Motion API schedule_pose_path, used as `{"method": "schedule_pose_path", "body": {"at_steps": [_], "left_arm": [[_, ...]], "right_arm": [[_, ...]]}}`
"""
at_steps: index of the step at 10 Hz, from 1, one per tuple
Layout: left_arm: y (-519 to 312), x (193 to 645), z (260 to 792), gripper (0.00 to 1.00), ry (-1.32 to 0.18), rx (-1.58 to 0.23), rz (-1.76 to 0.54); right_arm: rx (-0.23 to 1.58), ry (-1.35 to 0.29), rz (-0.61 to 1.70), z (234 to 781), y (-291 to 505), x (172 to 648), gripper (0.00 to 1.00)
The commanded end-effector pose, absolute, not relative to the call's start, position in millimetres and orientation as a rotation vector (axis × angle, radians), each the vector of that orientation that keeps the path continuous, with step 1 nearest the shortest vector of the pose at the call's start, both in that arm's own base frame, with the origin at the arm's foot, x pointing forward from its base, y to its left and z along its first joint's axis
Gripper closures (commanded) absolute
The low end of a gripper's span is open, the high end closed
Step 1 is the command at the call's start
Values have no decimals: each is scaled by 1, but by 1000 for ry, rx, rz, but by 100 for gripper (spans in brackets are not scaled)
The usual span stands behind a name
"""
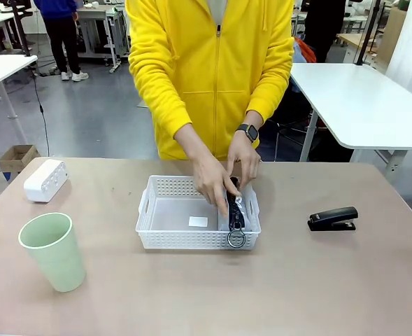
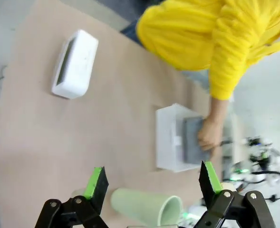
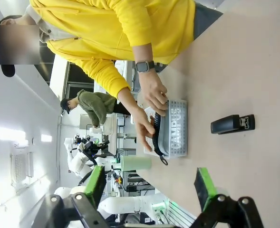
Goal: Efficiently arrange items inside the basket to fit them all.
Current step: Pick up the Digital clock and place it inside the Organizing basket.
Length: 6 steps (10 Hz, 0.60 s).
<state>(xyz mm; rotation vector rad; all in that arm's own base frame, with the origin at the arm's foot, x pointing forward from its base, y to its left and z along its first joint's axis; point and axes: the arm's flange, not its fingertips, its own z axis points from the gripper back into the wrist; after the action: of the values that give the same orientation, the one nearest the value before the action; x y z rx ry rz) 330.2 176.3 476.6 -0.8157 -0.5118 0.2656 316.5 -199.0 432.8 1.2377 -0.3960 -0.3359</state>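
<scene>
Beige table [image 1: 296,294]: carries all items. Person in yellow zip hoodie [image 1: 212,63]: at the far side, hands [image 1: 212,183] on the pouch. Shallow white perforated plastic basket [image 1: 165,238]: table centre. Pale green plastic cup [image 1: 52,252]: upright, near left, well apart from the basket. White rectangular box [image 1: 46,180]: far left. Grey "CAMPUS" zip pouch [image 1: 235,213]: on edge inside the basket, along its right wall, ring at the near end. Black stapler [image 1: 333,218]: right of the basket, apart. Left gripper [image 2: 152,178], right gripper [image 3: 150,180]: the 2 fingers of each spread wide, holding nothing

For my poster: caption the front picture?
Hands hold the grey pouch upright in the basket; cup, stapler and white box wait outside.
</scene>
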Motion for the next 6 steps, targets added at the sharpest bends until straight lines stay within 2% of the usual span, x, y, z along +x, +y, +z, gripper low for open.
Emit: {"method": "schedule_pose_path", "body": {"at_steps": [1, 2, 3, 4, 6], "left_arm": [[163, 349, 480, 0, -402, -656, 157], [156, 358, 478, 0, -378, -637, 128], [153, 367, 476, 0, -422, -634, 141], [150, 376, 475, 0, -382, -666, 206], [147, 364, 477, 0, -406, -636, 135]], "right_arm": [[1245, -410, -323, 433, -198, 315, 0], [1245, -410, -323, 433, -198, 315, 0], [1245, -410, -323, 433, -198, 315, 0], [1245, -410, -323, 433, -198, 315, 0], [1245, -410, -323, 433, -198, 315, 0]]}}
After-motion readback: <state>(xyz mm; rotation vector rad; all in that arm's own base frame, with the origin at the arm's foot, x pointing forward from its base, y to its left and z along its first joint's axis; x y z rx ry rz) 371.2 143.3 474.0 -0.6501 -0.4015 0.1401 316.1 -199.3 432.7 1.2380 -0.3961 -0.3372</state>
